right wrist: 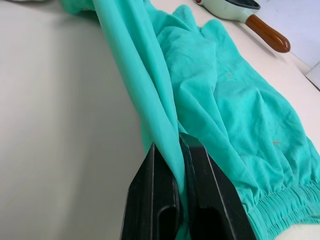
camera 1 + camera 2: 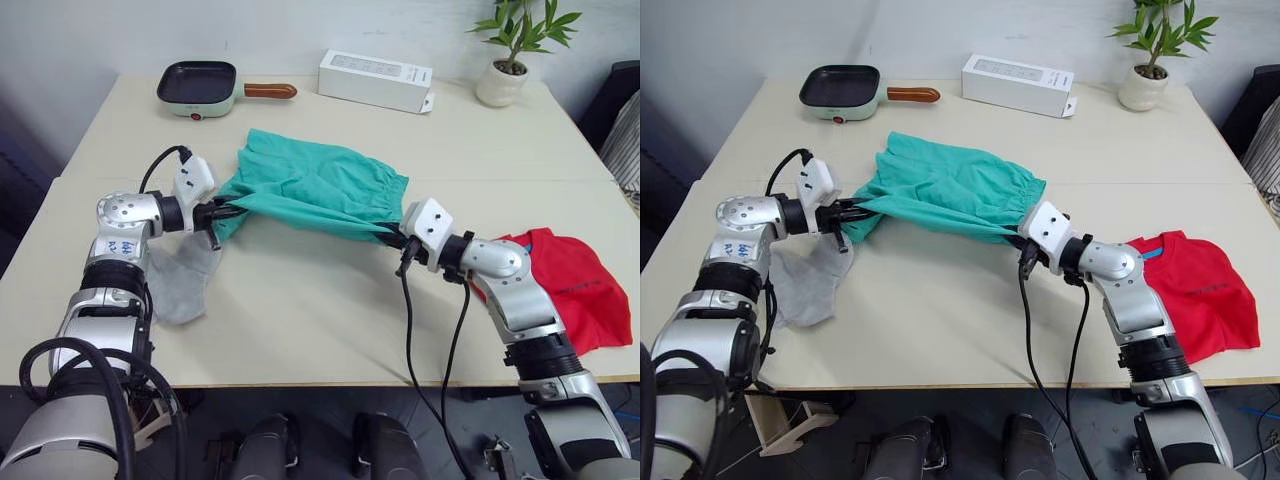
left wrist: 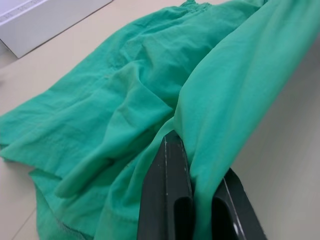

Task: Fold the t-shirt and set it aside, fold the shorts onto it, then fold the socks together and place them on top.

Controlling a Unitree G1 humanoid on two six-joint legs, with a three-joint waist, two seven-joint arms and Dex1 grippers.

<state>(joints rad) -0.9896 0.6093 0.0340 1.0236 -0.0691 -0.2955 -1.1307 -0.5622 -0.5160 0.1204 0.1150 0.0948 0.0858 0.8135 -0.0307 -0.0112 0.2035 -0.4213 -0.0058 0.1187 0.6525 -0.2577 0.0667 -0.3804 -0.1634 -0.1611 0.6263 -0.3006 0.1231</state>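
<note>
The teal shorts (image 2: pixel 310 190) are stretched across the middle of the table, lifted along their near edge between my two grippers. My left gripper (image 2: pixel 222 211) is shut on the shorts' left end, cloth pinched between its fingers (image 3: pixel 170 195). At the right end, by the gathered waistband, my right gripper (image 2: pixel 390 234) is shut on the shorts too (image 1: pixel 170 150). The red t-shirt (image 2: pixel 570 285) lies folded near the table's right front edge, beside my right arm. A light grey sock (image 2: pixel 180 285) lies flat under my left forearm.
A small green frying pan (image 2: pixel 198 88) with a brown handle and a white box (image 2: pixel 375 80) stand along the table's far side. A potted plant (image 2: pixel 505 70) is at the back right. Bare table (image 2: pixel 300 320) lies in front of the shorts.
</note>
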